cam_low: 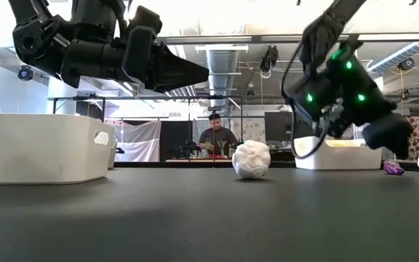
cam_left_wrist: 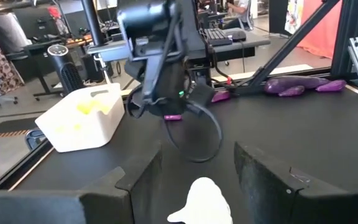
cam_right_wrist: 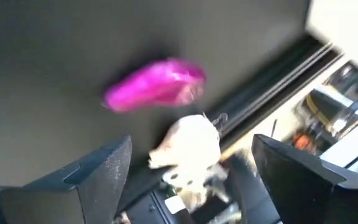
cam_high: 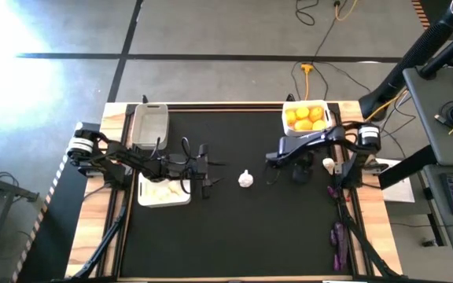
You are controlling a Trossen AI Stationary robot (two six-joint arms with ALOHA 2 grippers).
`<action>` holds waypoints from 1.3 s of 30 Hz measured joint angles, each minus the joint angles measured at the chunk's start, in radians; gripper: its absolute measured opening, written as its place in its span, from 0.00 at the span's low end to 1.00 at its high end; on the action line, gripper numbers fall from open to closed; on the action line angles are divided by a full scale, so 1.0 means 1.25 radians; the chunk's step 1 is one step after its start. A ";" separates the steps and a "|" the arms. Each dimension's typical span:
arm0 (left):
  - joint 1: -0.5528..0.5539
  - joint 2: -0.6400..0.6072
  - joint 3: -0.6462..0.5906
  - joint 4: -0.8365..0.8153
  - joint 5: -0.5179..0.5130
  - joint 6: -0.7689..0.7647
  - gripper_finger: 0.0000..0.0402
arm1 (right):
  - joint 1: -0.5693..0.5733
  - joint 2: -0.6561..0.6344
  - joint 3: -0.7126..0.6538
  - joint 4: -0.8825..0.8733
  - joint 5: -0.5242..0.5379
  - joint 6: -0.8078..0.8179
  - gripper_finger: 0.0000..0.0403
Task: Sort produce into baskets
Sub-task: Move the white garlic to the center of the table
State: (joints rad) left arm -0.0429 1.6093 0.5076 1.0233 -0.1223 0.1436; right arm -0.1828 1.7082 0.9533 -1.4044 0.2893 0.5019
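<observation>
Three baskets sit on the black table (cam_high: 234, 236): a greyish one (cam_high: 149, 124) at the far left corner, a white one (cam_high: 162, 192) just nearer along the left edge, and a white one (cam_high: 306, 118) at the far right corner holding yellow and orange citrus (cam_high: 305, 115). The high view shows that fruit from above. One whitish garlic bulb (cam_high: 246, 179) lies alone at the table's middle. The left gripper (cam_high: 207, 174) hovers beside the near white basket, fingers apart and empty; its wrist view shows the bulb between and beyond them. The right gripper (cam_high: 300, 173) hangs by the right edge, jaws spread, holding nothing. Its wrist view shows a purple eggplant piece (cam_right_wrist: 157, 84) and a second garlic bulb (cam_right_wrist: 188, 146) lying close together at the table's rim. More purple eggplants (cam_high: 338, 240) lie along the right edge. From the low view, a person (cam_low: 217, 135) sits in the room behind.
</observation>
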 joint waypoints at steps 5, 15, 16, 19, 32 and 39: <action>0.000 0.000 0.000 -0.002 -0.001 0.004 0.45 | -0.076 0.000 -0.054 0.001 -0.028 -0.021 0.74; 0.001 0.000 0.000 0.001 -0.020 0.040 0.45 | -0.171 0.000 -0.134 0.059 -0.041 -0.049 0.63; 0.000 0.000 0.000 0.001 -0.033 0.045 0.45 | -0.179 0.000 -0.140 0.069 -0.044 -0.052 0.63; 0.001 0.000 0.001 0.002 -0.059 0.051 0.45 | -0.201 0.000 -0.156 0.085 -0.045 -0.057 0.61; 0.002 0.000 0.002 0.009 -0.081 0.070 0.45 | -0.219 0.000 -0.167 0.126 -0.075 -0.060 0.43; 0.001 0.000 0.002 0.005 -0.083 0.070 0.45 | -0.144 0.001 -0.118 0.043 -0.112 -0.003 0.31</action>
State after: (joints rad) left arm -0.0414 1.6089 0.5095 1.0296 -0.2264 0.2314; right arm -0.3626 1.7092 0.8058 -1.3501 0.1496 0.4986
